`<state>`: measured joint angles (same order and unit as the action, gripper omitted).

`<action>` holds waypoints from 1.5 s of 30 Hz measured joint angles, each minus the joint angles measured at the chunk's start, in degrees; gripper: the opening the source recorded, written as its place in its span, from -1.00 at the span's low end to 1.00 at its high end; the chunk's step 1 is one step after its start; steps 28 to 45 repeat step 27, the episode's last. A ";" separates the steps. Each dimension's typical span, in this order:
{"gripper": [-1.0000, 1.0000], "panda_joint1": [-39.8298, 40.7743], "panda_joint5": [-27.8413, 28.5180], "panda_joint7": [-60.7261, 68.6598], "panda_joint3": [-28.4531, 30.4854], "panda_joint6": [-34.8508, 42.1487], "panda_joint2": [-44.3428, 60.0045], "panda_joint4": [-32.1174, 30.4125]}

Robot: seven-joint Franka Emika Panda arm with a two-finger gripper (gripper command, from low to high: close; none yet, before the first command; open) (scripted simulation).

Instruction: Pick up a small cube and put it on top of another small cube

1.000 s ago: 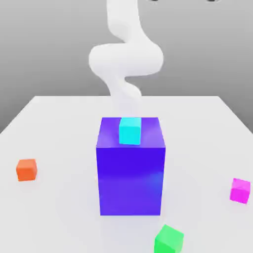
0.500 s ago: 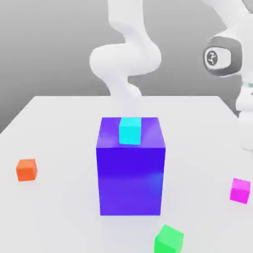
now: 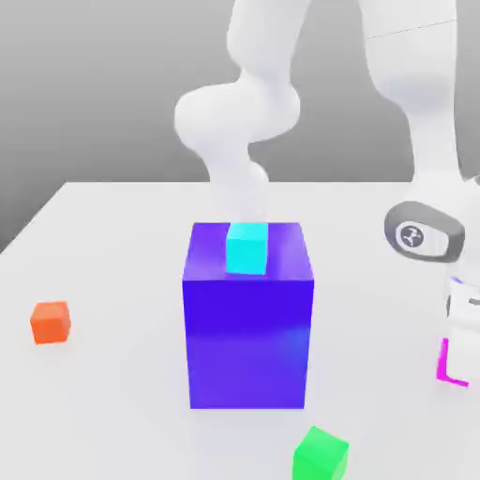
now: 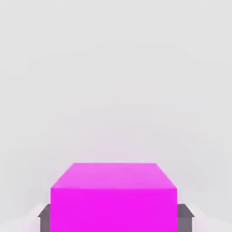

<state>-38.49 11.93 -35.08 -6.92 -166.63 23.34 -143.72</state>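
A magenta cube (image 3: 442,361) sits on the white table at the exterior view's right, mostly covered by my hand. My gripper (image 3: 459,361) has come down over it and is open, with one grey finger (image 4: 45,217) on each side of the magenta cube (image 4: 113,199). The cube rests on the table. A cyan cube (image 3: 247,248) stands on top of the tall blue block (image 3: 247,337) in the middle. An orange cube (image 3: 51,322) lies at the exterior view's left and a green cube (image 3: 320,455) near the front.
The white table (image 3: 112,244) spreads around the blue block. My arm's base rises behind the block, and its upper links arch over to the exterior view's right.
The arm has swung in from above and dropped at the exterior view's right, so the hand now covers the magenta cube. No cube has moved.
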 joint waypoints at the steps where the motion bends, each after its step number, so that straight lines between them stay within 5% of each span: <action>1: -1.00 -0.20 0.24 -0.19 0.25 -0.43 0.54 0.11; 8: -1.00 3.92 -5.53 5.34 -3.54 8.53 -10.51 -1.91; 18: -1.00 23.71 -11.53 32.00 6.08 17.90 -13.70 4.53; 23: -1.00 26.33 -12.33 35.50 7.39 11.85 -6.34 5.86; 24: 1.00 26.39 -12.36 35.56 7.41 10.68 -5.10 5.93; 45: 1.00 26.39 -12.36 35.56 7.41 10.69 -5.10 5.93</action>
